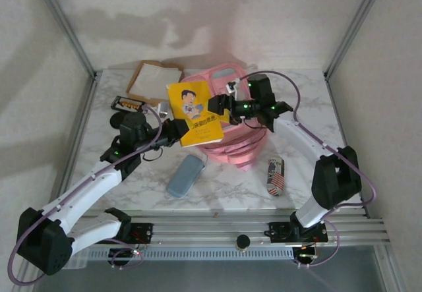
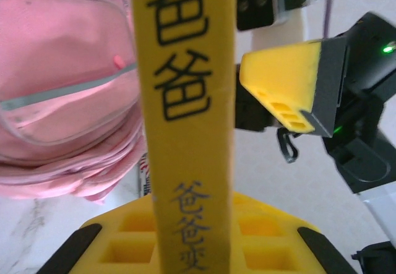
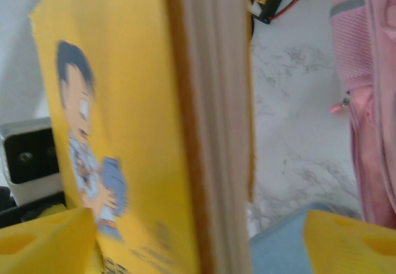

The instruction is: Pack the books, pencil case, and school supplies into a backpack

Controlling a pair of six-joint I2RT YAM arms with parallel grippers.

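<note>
A large yellow book (image 1: 193, 113) with a cartoon figure is held upright above the table, in front of the pink backpack (image 1: 232, 148). My left gripper (image 1: 177, 128) is shut on the book's lower left edge, and the spine (image 2: 185, 101) rises between its yellow pads (image 2: 133, 237). My right gripper (image 1: 223, 104) is open at the book's right side. Its pads (image 3: 43, 240) stand wide apart, with the page edge (image 3: 216, 132) between them. A blue-grey pencil case (image 1: 185, 175) lies on the table in front of the backpack.
A shallow cardboard tray with a white sheet (image 1: 155, 80) sits at the back left, and a small black and orange item (image 1: 125, 104) lies beside it. A flag-patterned item (image 1: 275, 176) lies at the front right. Metal frame posts stand at both back corners.
</note>
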